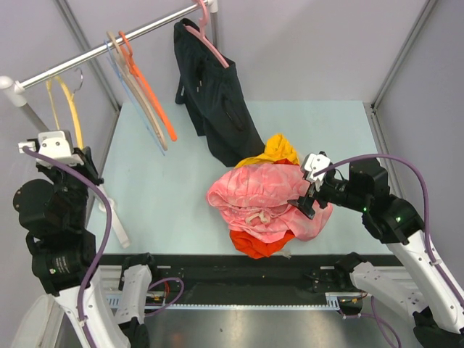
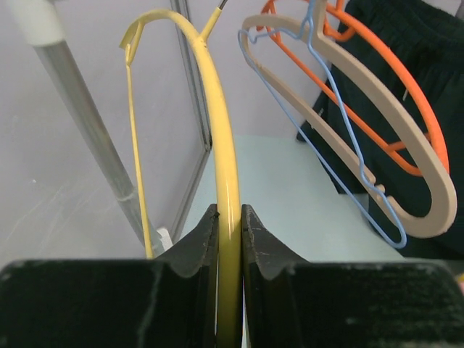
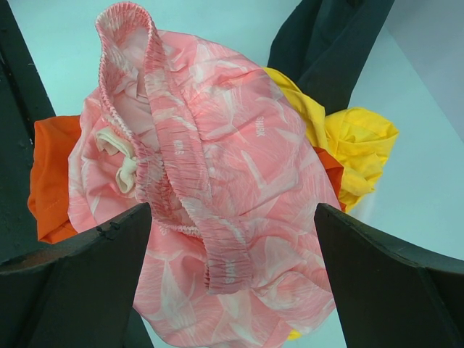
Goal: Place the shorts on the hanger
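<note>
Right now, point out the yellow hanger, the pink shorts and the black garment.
yellow hanger (image 2: 223, 145): left wrist view, curved shoulder.
pink shorts (image 3: 181, 170): right wrist view, waistband.
black garment (image 1: 217, 109): top external view, middle.

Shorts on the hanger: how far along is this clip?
Done: left gripper is shut on the yellow hanger. In hand: open right gripper hovers at the shorts, lying on an orange garment. Left: grasp the shorts, drape them on the hanger.

Black garment (image 1: 217, 109) hangs on the rail (image 1: 90, 54) — orange hanger (image 1: 153, 98) beside it.
</note>
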